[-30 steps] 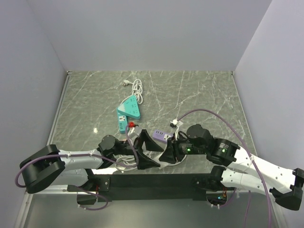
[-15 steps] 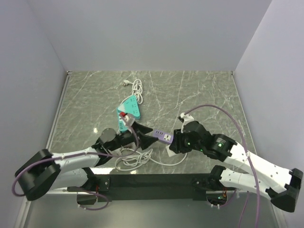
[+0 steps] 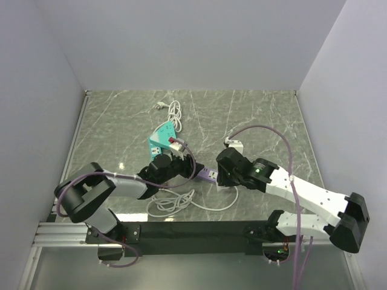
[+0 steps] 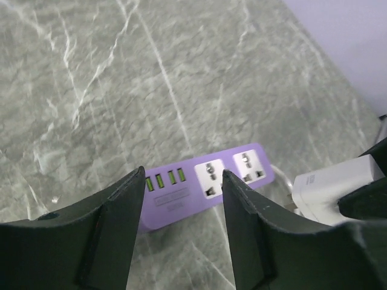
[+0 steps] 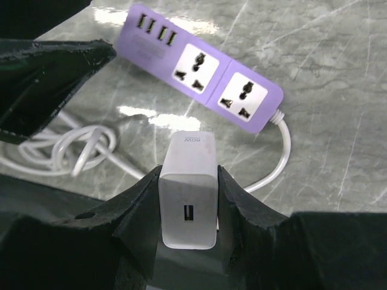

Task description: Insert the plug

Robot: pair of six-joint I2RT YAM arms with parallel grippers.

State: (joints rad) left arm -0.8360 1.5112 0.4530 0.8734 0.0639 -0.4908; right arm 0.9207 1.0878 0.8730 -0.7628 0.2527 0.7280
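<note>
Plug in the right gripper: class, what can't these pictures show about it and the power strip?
- Plug prongs: right wrist view, hidden behind its own body.
- Plug lettering: right wrist view, too small.
- Power strip end: left wrist view, behind the left gripper's finger.

Overhead, wrist close-ups; shared power strip

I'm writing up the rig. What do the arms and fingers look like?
The left arm and right arm have white links and black joints, each trailed by a looping purple cable. A green light glows on the right one. The fingers are black, matte wedges.
</note>
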